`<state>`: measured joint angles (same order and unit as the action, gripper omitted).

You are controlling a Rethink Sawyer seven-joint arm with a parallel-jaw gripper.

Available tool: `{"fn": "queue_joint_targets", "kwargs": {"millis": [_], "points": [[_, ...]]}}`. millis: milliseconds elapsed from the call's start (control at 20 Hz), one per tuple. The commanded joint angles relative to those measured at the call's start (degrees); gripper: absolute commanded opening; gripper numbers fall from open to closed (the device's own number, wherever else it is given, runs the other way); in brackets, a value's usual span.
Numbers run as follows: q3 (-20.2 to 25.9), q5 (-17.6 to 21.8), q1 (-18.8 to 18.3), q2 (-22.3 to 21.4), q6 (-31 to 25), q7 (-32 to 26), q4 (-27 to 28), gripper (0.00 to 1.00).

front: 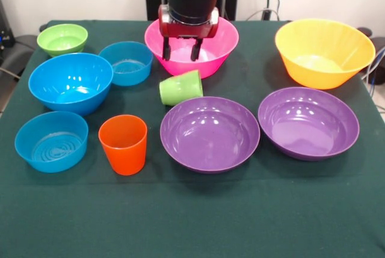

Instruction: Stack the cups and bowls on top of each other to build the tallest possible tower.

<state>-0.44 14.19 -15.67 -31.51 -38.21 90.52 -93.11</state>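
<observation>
Hanging over the pink bowl (219, 44), gripper (180, 49) with jaws apart and empty, green cup (180, 88) tipped on its side just below them, orange cup (123, 144) upright nearer.

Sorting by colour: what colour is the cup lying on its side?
Light green cup, seen in the front view.

Bright, even light, seemingly from overhead, puts white glare spots in the purple bowls (210, 133), with soft shadows on the bench (192, 216) toward six o'clock.
</observation>
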Motion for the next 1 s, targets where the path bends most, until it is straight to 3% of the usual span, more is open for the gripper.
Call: {"fn": "queue_joint_targets", "kwargs": {"millis": [50,450,700,1000], "points": [[1.88,4.17,-0.83,7.21,8.61,4.8,-1.49,1.0],[1.55,6.01,-1.86,12.71,15.04,3.48,2.53,1.0],[-1.31,6.33,1.74,15.15,19.14,7.88,3.75,1.0],[-2.65,2.93,5.29,14.61,17.16,9.75,3.24,1.0]]}}
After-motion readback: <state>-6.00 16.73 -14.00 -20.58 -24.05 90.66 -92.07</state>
